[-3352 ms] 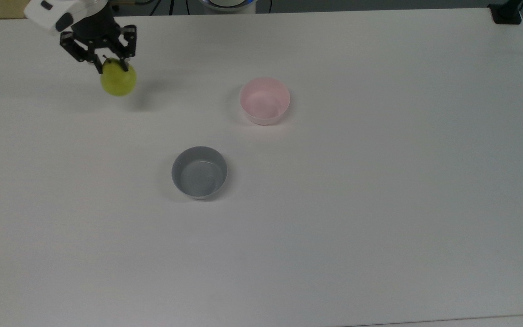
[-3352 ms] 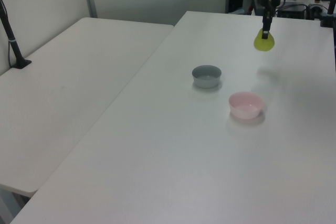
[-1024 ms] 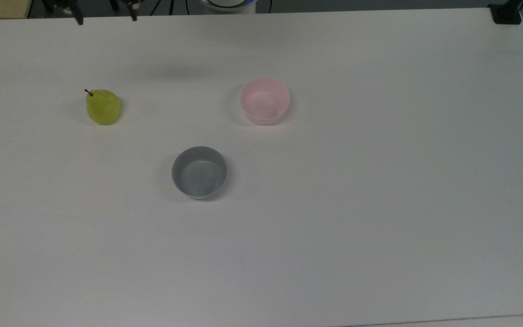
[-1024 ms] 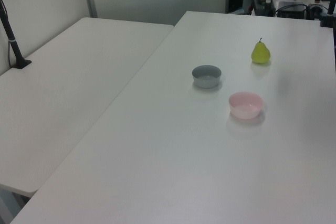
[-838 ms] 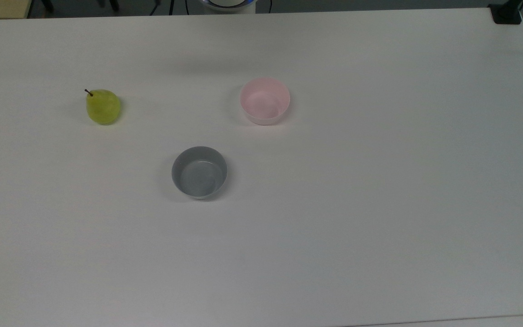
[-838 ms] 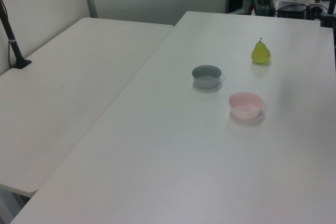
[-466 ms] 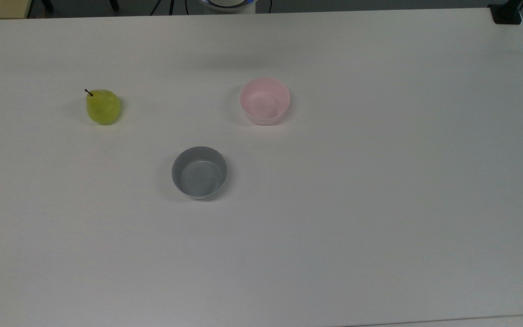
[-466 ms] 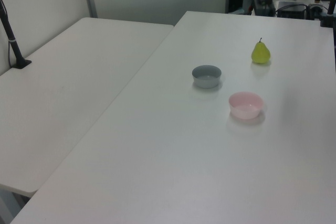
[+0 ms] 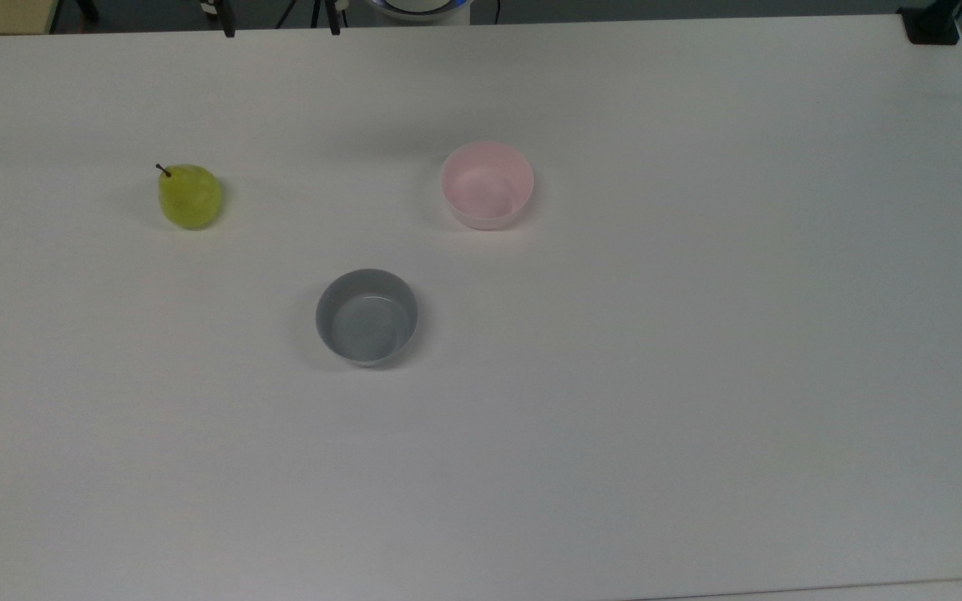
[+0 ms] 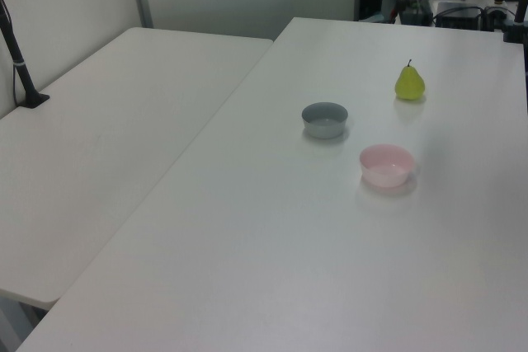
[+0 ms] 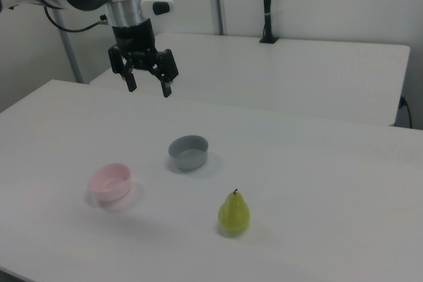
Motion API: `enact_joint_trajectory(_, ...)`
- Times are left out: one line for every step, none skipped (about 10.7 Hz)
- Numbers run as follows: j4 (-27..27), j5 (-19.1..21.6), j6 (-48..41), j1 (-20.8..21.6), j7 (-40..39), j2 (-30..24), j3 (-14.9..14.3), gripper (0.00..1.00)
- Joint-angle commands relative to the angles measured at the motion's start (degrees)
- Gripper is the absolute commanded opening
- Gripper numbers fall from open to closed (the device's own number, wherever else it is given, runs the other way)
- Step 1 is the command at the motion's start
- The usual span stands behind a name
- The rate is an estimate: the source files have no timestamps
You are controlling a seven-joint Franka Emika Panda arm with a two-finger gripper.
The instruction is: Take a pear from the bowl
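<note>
I see wide bare table (image 9: pixel 698 376) all round. The pear (image 9: pixel 189 196) stands upright, well apart from the empty bowl (image 9: pixel 488 185); 3.4 s ago my gripper (image 11: pixel 148 86) held it, now released, high above.

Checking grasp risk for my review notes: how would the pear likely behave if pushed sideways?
The pear stands upright on its rounded base with a narrower top, so it would probably topple. Its round body would likely then roll on the smooth table.
</note>
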Motion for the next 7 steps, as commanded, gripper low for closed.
enact_joint_trajectory(0.8,1.0,0.6,0.1,1.3,0.1,0.8,1.00)
enact_joint_trajectory(0.8,1.1,0.6,0.1,2.9,0.1,0.8,1.00)
enact_joint_trajectory(0.8,1.2,1.0,0.2,5.9,0.1,0.9,1.00)
enact_joint_trajectory(0.7,1.3,1.3,0.2,6.6,0.1,0.9,1.00)
enact_joint_trajectory(0.7,1.3,1.4,0.2,6.9,0.2,0.9,1.00)
enact_joint_trajectory(0.7,1.3,1.4,0.2,6.8,0.1,0.9,1.00)
enact_joint_trajectory(0.6,1.3,1.3,0.2,6.7,0.1,0.9,1.00)
